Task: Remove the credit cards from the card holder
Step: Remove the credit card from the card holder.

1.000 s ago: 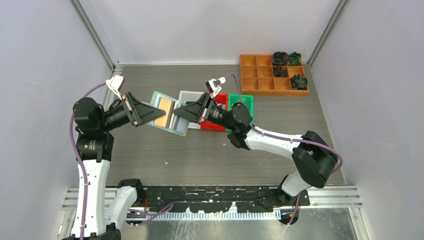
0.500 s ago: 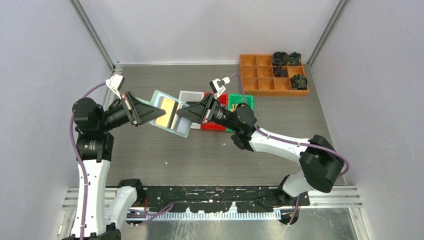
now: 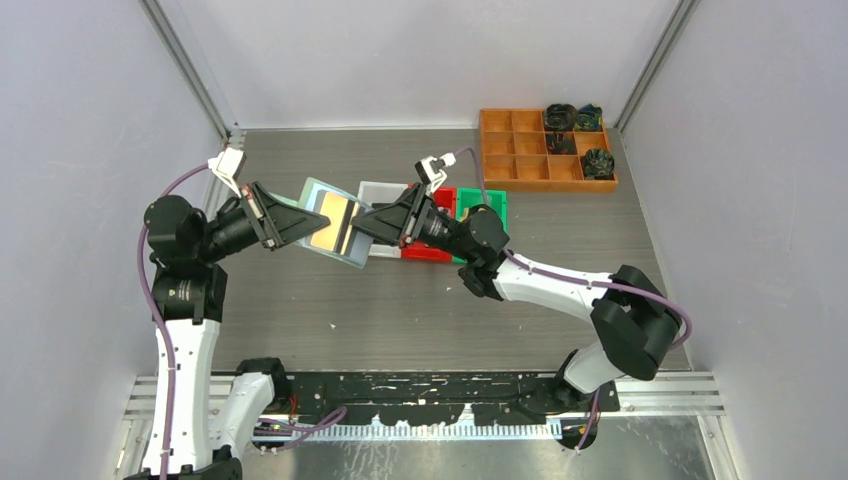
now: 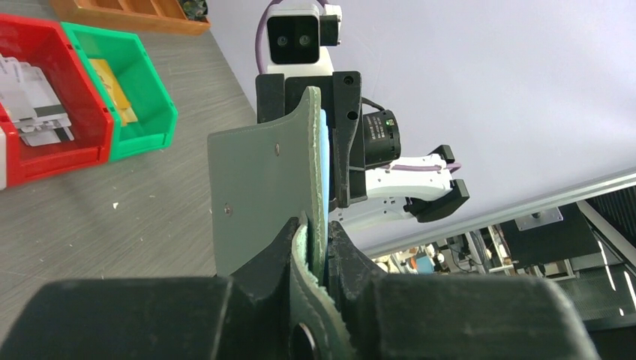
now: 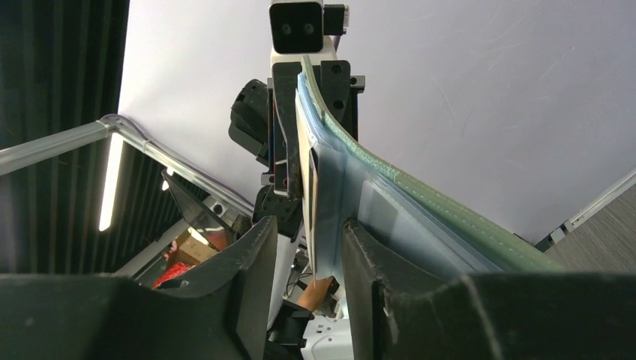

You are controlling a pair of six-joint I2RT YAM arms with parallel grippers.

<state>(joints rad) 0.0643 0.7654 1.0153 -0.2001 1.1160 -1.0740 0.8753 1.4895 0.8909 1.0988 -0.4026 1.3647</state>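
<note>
Right pincer (image 3: 354,224) loosened; card holder (image 3: 316,194) partly hides white bin (image 3: 386,190).

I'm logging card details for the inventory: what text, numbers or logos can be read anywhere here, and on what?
Nothing can be read in any view.
Pale cards in the red bin: dark print, too blurred to read.
Gold card in the card holder: no marking legible.
</note>
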